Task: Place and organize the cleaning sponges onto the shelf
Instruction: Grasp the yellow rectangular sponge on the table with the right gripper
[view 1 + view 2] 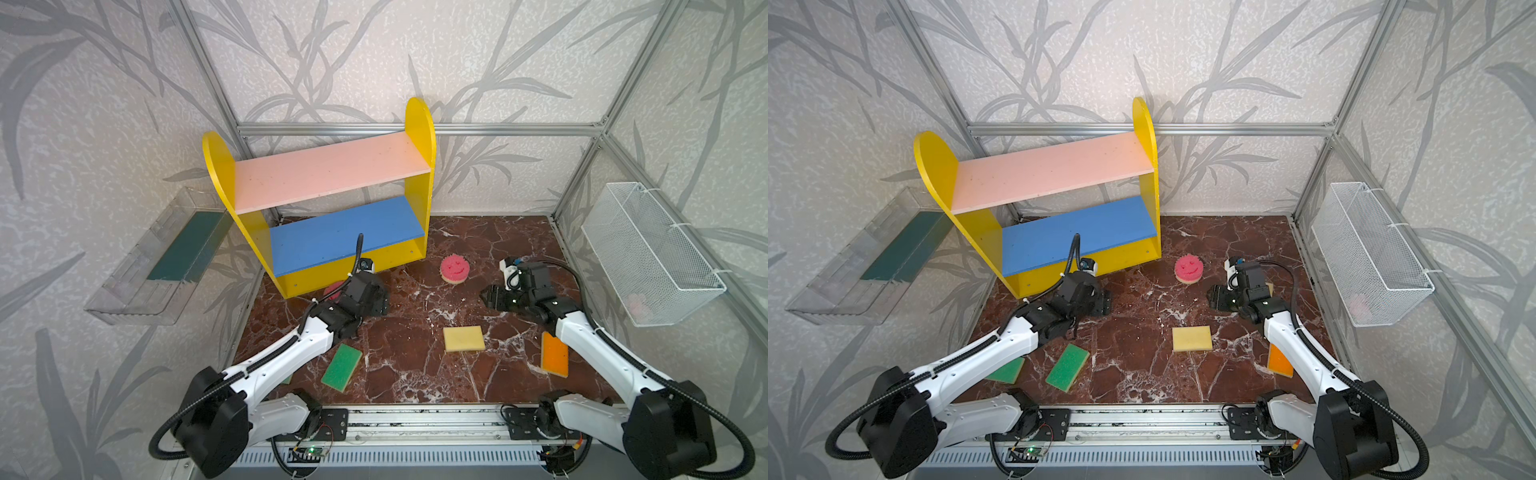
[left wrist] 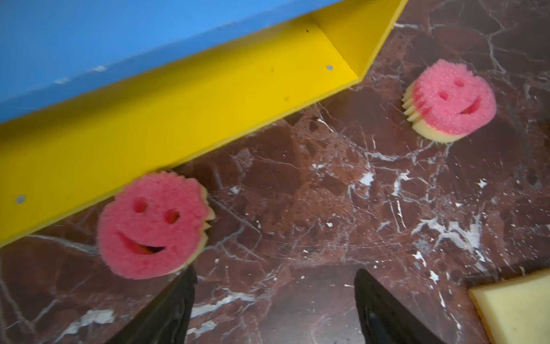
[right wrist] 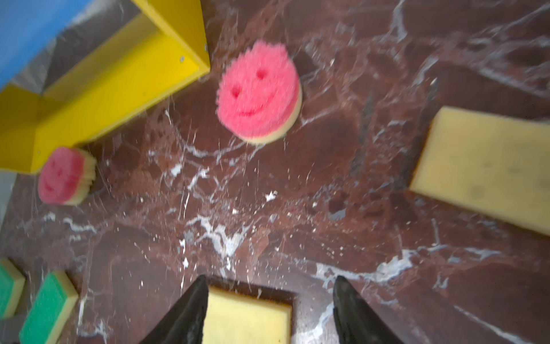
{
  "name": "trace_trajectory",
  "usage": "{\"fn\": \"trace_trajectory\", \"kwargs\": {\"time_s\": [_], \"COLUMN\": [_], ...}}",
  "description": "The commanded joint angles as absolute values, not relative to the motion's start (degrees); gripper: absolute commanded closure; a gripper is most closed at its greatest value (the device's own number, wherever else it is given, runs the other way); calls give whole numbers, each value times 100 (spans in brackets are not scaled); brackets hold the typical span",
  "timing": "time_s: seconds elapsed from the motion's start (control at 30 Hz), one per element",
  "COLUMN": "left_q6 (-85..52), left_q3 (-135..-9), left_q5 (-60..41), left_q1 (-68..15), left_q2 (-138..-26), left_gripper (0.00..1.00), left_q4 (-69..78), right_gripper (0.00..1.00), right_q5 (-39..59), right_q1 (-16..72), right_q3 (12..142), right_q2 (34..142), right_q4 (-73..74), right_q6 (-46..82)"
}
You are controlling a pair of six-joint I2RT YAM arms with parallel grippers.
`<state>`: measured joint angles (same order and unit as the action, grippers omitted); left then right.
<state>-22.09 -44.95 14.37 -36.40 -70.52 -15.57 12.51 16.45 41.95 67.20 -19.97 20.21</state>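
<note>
Shelf: I see the shelf (image 1: pixel 332 172) at the back left of the marble floor (image 1: pixel 415 374), turned a little.
Left gripper: the left gripper (image 2: pixel 273 271) hangs low before the shelf base. Its fingers are spread, with only floor between them.
Pink pair: one pink smiley sponge (image 2: pixel 151 225) lies face up at the yellow base front, just beside one left finger; I cannot tell if they touch. The second pink smiley sponge (image 1: pixel 456 269) lies in the open, between the shelf corner and the right gripper.
Right gripper: the right gripper (image 3: pixel 270 278) has its fingers apart and pinches nothing. In the right wrist view a yellow sponge (image 3: pixel 247 318) shows in the gap below them, foam side up.
Other sponges: a second yellow sponge (image 3: pixel 488 169) lies near the right gripper. The orange sponge (image 1: pixel 555 355) is partly under the right arm. The green sponge (image 1: pixel 1067 368) lies beside the left arm, and the second green sponge (image 1: pixel 1007 371) partly under it.
</note>
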Motion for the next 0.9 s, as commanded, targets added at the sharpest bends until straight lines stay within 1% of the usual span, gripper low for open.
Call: {"fn": "trace_trajectory", "kwargs": {"time_s": [0.0,0.07,0.17,0.33,0.4,0.43,0.47,0.5,0.6,0.73,0.87], "left_q6": [-2317,-2408,-2551,-2580,-2600,-2594,-2603,-2598,-2564,-2653,-2658], "left_q3": [-4602,-4525,-4476,-4500,-4485,-4457,-4414,-4352,-4164,-3869,-3727], "left_q5": [1361,1286,1137,818,685,666,682,715,762,686,762], "left_q1": [-3817,-3866,-3901,-3956,-3955,-3959,-3960,-3956,-3956,-3956,-3956], "left_q2": [-7408,-7627,-7900,-8334,-8553,-8621,-8680,-8717,-8719,-8640,-8646], "left_gripper": [14,14,15,15,15,14,6,1,1,1,1], "left_q4": [-967,-554,16,803,1085,1217,1356,1469,1778,2294,2488], "right_gripper": [30,30,35,41,45,46,49,50,54,61,67], "right_q5": [1165,1249,1243,790,892,964,1037,1117,1352,1783,1929], "right_q1": [2084,2210,2259,2187,2102,2083,2074,2066,2039,2026,2000], "right_q3": [4213,4176,4203,4342,4253,4208,4171,4142,4037,3915,3894], "right_q2": [6755,6898,7131,7233,7258,7289,7339,7400,7618,8000,8406], "right_q4": [-2673,-2736,-2834,-3362,-3409,-3396,-3393,-3394,-3291,-3010,-2819], "right_q6": [2110,2184,2276,2213,2241,2241,2243,2219,2223,2247,2175]}}
